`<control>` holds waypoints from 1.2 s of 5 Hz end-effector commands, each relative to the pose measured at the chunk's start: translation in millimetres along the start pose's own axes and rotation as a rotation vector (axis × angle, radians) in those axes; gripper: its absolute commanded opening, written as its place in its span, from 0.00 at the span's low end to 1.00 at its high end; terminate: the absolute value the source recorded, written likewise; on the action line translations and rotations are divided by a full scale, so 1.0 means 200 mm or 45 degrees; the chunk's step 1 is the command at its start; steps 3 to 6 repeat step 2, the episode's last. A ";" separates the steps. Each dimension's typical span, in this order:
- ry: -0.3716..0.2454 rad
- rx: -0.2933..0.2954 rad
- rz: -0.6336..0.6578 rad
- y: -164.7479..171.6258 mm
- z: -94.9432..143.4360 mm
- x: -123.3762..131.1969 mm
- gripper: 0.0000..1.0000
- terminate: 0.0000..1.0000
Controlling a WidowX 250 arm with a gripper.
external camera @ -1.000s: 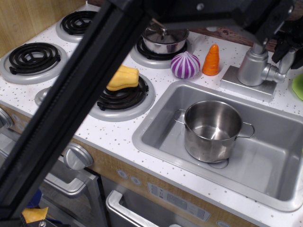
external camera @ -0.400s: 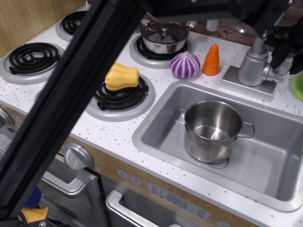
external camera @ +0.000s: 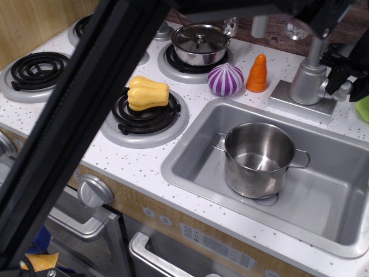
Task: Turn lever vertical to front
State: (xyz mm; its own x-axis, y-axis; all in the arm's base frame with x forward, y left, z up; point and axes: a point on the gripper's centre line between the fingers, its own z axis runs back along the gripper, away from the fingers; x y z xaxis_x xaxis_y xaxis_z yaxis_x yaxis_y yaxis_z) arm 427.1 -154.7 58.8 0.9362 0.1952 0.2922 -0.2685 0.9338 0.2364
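The lever (external camera: 340, 90) is a short silver-grey stub jutting to the right from the faucet's cylindrical column (external camera: 307, 81), at the back right of the sink. My black gripper (external camera: 347, 78) sits right at the lever's outer end. One finger is just above the stub and the other is to its right, so the paddle end is mostly hidden. I cannot tell whether the fingers are clamped on it.
A steel pot (external camera: 258, 158) stands in the sink (external camera: 190, 161). An orange carrot (external camera: 257, 73) and a purple onion (external camera: 225, 79) sit left of the faucet. A yellow squash (external camera: 147, 93) lies on a burner and a lidded pan (external camera: 200, 43) on another. My black arm link (external camera: 86, 115) crosses the left foreground.
My gripper has moved slightly left and down around the lever's end. The arm link has swung left, uncovering the squash and the lidded pan. The lever has tipped down toward the front.
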 end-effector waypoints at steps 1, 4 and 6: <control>0.018 -0.073 0.131 0.04 0.15 -0.08 0.00 0.00; 0.030 -0.110 0.141 0.05 0.10 -0.09 0.00 1.00; 0.030 -0.110 0.141 0.05 0.10 -0.09 0.00 1.00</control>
